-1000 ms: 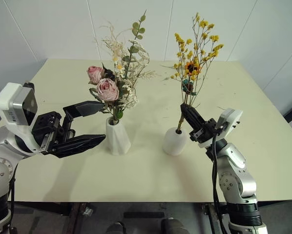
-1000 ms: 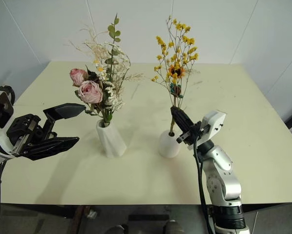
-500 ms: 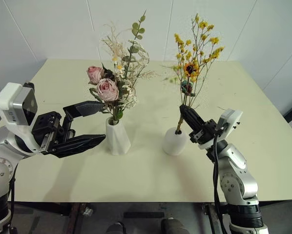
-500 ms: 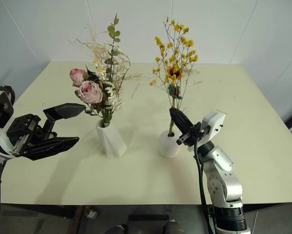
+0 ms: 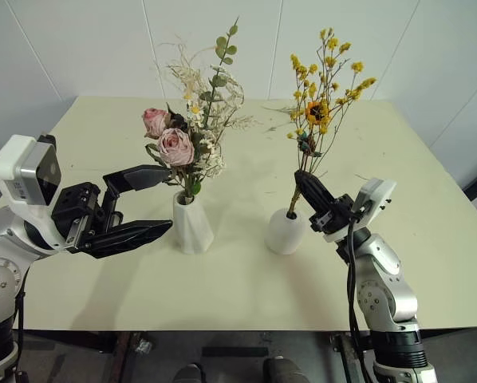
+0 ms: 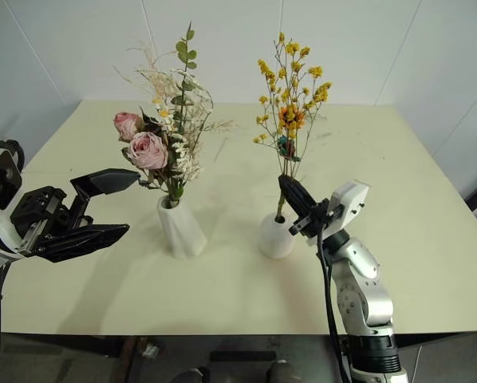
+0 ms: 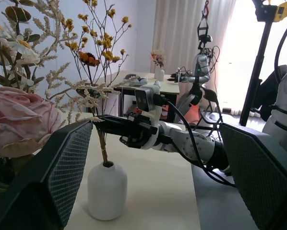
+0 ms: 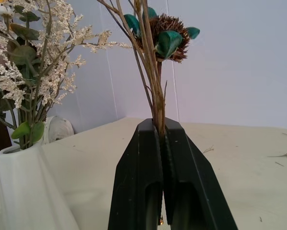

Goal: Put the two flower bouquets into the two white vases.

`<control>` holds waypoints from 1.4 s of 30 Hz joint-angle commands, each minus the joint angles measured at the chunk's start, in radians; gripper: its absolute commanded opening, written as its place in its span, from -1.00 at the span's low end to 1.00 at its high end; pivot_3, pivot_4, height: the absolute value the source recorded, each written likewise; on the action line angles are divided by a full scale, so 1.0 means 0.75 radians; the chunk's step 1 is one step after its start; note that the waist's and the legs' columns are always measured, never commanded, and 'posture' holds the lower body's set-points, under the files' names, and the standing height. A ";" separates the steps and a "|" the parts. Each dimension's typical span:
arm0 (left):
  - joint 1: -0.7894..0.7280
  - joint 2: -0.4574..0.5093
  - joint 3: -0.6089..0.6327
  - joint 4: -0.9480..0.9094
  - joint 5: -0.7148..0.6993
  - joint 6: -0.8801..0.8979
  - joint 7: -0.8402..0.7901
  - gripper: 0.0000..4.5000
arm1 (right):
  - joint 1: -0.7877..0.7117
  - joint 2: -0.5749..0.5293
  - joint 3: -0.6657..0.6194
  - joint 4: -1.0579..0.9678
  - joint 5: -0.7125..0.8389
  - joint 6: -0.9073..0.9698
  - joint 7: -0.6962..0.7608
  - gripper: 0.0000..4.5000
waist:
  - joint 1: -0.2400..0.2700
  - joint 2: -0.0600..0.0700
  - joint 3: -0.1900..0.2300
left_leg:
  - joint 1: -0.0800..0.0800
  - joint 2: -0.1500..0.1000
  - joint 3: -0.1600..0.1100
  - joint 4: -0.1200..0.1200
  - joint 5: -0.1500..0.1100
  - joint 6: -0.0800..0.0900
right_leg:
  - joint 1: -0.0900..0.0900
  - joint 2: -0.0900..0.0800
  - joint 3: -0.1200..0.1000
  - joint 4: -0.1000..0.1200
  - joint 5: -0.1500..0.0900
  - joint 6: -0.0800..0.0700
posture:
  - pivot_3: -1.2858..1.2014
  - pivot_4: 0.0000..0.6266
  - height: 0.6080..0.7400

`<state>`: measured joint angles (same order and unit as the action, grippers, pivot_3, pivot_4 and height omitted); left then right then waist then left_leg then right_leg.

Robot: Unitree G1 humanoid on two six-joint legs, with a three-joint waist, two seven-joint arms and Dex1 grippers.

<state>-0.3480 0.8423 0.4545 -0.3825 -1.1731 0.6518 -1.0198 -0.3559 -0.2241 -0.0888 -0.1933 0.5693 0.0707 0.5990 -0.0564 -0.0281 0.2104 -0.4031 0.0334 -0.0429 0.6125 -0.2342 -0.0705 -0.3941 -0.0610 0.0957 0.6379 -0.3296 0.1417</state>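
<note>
- Sitting pretty in the tall twisted white vase (image 5: 192, 223) is the rose bouquet (image 5: 187, 136): two pink roses, pale dried sprigs and a eucalyptus stalk poking up highest, stems down in the vase mouth.
- That vase stands left of centre on the pale table (image 5: 238, 279), upright, nothing touching it as far as I can see.
- The left gripper (image 5: 147, 203) hangs just to the left of the twisted vase with its two black fingers spread wide, one above the other, nothing between them. Its upper finger tip is close to the lower rose leaves; can't tell if it brushes them.
- The short rounded white vase (image 5: 285, 231) is to the right of the twisted one, a gap of bare table between them.
- The yellow bouquet (image 5: 322, 88), little yellow blooms plus a tiny sunflower, stands up out of the rounded vase's hole, leaning a bit to the right.
- The right gripper (image 5: 305, 186) is clamped tight on the yellow bouquet's stems just above the vase; the right wrist view shows the thin stems (image 8: 155, 91) pinched between the two closed black fingers (image 8: 138, 182).
- A few loose dried twigs (image 5: 364, 179) lie on the table on the right.
</note>
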 commanded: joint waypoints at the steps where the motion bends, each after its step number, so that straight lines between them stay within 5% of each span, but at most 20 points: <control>1: -0.020 0.012 0.025 -0.024 -0.013 -0.017 -0.006 1.00 | -0.032 -0.016 -0.021 -0.066 0.008 0.002 -0.012 -0.97 | 0.000 0.000 0.000 | 0.000 0.000 0.000 0.000 0.000 0.000 | 0.000 0.000 0.000 0.000 0.000 0.000 | 0.03 -0.52 1.00; 42: -0.034 0.001 0.011 -0.024 -0.006 -0.017 0.008 1.00 | 0.028 -0.031 0.009 -0.011 -0.021 -0.010 0.026 -0.97 | 0.000 0.000 0.000 | 0.000 0.000 0.000 0.000 0.000 0.000 | 0.000 0.000 0.000 0.000 0.000 0.000 | 0.03 -0.52 1.00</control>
<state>-0.3609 0.8414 0.4519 -0.3822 -1.1715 0.6511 -1.0174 -0.3477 -0.2467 -0.0909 -0.1893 0.5567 0.0546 0.6097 -0.0563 -0.0282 0.2103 -0.4030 0.0334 -0.0429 0.6126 -0.2342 -0.0705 -0.3939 -0.0609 0.0957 0.6379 -0.3296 0.1417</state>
